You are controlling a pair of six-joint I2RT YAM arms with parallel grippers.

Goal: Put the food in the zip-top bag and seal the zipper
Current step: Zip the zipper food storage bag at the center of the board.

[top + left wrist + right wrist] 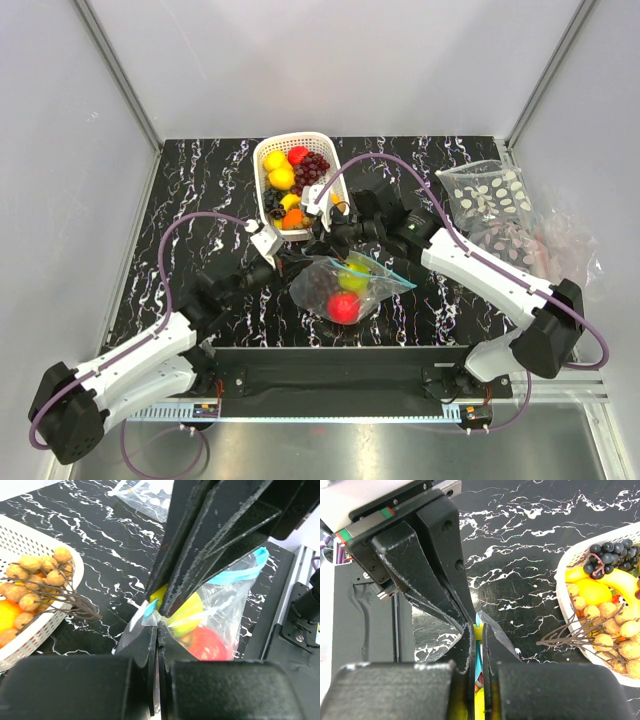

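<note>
The zip-top bag (372, 292) lies mid-table holding food: a red apple (343, 306), a green fruit (352, 278) and dark grapes (318, 286). Its teal zipper (388, 270) runs along the far edge. My left gripper (297, 264) is shut on the bag's clear corner; in the left wrist view that gripper (158, 630) pinches film beside the apple (207, 645). My right gripper (322, 248) meets it from the right. In the right wrist view the right gripper (478, 630) is shut on the zipper (481, 621), right against the left fingers (430, 570).
A white slotted basket (262, 160) with more toy fruit stands just behind the grippers, close to both wrists. A clear bag patterned with white ovals (490, 195) lies at the back right. A black rail (340, 372) runs along the near edge.
</note>
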